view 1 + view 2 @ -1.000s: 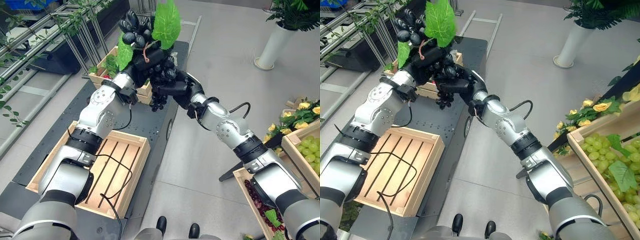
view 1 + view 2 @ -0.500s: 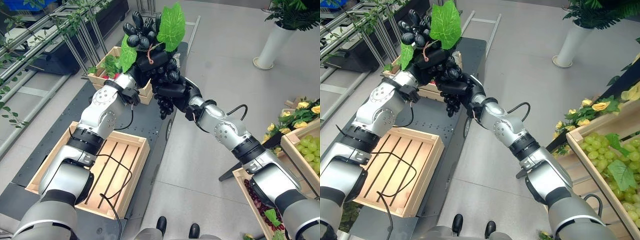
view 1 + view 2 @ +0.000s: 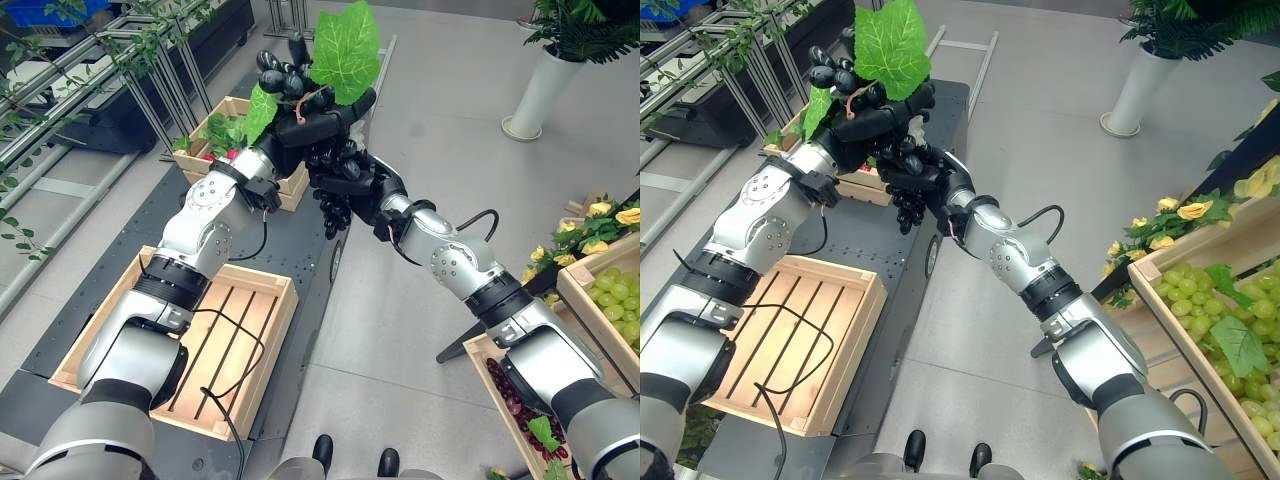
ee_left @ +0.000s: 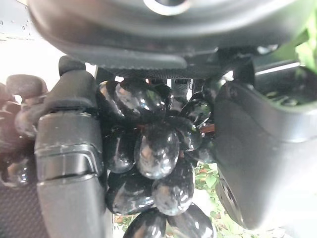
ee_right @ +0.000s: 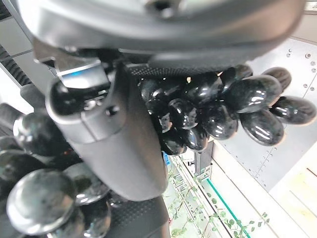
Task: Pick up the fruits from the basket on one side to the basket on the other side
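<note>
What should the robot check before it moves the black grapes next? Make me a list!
1. Left robot hand holding the black grapes: ok, fingers curled round the bunch in its wrist view.
2. Right robot hand holding the same bunch: ok, grapes pressed against it.
3. Bunch lifted above the cart: ok, it hangs in the air.
4. Empty wooden crate ready near the left arm: ok, nothing inside.
5. Green leaf attached to the bunch: ok, it sticks up on top.
6. Grip firm enough for one hand alone: cannot tell.

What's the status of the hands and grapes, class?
Left hand opening, right hand nearly shut on black grapes, mid-air. Empty crate below left. Nothing blocking.
</note>
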### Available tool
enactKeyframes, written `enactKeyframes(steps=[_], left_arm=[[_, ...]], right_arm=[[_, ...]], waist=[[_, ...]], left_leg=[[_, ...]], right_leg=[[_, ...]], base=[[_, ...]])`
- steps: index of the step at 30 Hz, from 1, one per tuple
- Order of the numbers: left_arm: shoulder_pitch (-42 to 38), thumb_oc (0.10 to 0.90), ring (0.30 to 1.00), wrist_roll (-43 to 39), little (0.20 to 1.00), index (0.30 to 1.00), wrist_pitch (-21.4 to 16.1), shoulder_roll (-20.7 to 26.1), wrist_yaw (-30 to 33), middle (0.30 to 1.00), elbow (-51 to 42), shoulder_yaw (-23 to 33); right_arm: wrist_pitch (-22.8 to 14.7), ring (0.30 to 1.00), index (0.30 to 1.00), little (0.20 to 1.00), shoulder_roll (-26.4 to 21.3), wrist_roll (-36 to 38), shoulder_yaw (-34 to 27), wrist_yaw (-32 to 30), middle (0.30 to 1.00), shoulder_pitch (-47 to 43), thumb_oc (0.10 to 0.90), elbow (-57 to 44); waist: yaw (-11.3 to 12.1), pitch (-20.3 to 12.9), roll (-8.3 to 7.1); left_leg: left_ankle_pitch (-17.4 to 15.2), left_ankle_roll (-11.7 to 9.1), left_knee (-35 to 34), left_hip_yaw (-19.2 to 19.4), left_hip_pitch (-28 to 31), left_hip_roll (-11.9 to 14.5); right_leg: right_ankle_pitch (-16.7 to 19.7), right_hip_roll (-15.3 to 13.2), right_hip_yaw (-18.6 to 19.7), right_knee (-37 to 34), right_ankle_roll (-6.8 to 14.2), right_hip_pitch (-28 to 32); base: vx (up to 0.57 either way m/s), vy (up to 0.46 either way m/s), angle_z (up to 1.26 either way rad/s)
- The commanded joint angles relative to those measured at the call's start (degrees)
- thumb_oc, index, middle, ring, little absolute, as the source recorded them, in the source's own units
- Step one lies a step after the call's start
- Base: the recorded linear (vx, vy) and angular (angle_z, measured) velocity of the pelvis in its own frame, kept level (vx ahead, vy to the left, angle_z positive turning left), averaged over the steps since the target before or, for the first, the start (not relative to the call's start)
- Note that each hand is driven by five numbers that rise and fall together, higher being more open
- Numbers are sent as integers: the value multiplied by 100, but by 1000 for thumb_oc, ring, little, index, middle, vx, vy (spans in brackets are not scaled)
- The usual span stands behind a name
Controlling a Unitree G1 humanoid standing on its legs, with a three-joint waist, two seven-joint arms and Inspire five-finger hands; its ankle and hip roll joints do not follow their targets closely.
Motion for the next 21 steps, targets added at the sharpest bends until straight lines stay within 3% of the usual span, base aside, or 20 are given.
enactKeyframes(steps=[1, 21], left_arm=[[-458, 800, 900, -141, 900, 900, -286, -202, 111, 900, 1164, -67], [601, 800, 900, -364, 900, 900, -857, -203, 340, 900, 1923, 713]], right_arm=[[-661, 300, 300, 300, 556, 355, -326, 462, 300, -135, 400, -307], [-533, 300, 300, 300, 132, 240, -657, 681, 300, 892, 400, -520]], waist=[[-2, -1522, 65], [-241, -1412, -49]], left_leg=[[-160, -176, -43, 171, -140, -94], [-212, -159, -43, 423, -63, -70]], right_leg=[[232, -88, 83, 8, -131, -185], [257, -55, 300, 8, -144, -199]], base=[[0, 0, 0], [-6, 8, -3]])
